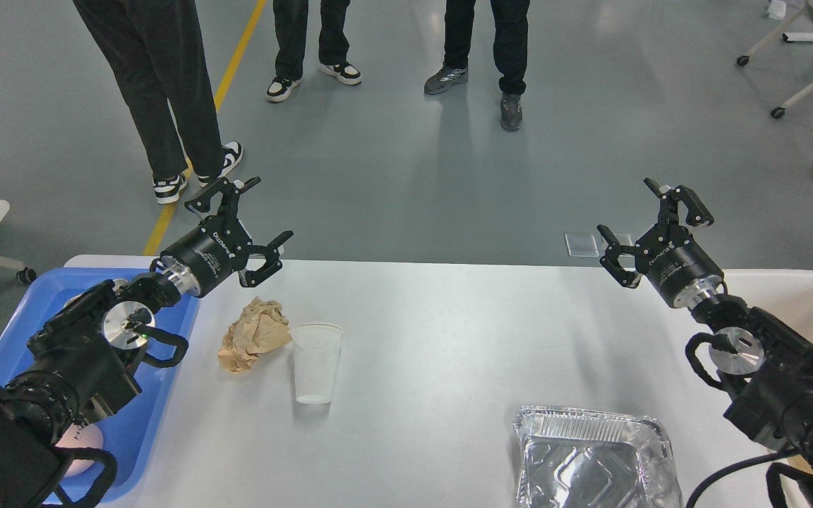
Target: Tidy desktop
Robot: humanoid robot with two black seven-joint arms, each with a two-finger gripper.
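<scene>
Above the desktop (449, 339), left end effector (251, 215) spread empty, right end effector (650, 215) spread empty

You've got the white desktop (435, 331) carrying blue tray (8, 353) at left, crumpled paper (253, 334) touching clear cup (316, 362) center-left, foil pan (593, 458) lower right.

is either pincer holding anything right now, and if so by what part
Nothing is held. The left pincer is open above the far edge of the desktop, and the right pincer is open too, with nothing between the fingers of either.
</scene>
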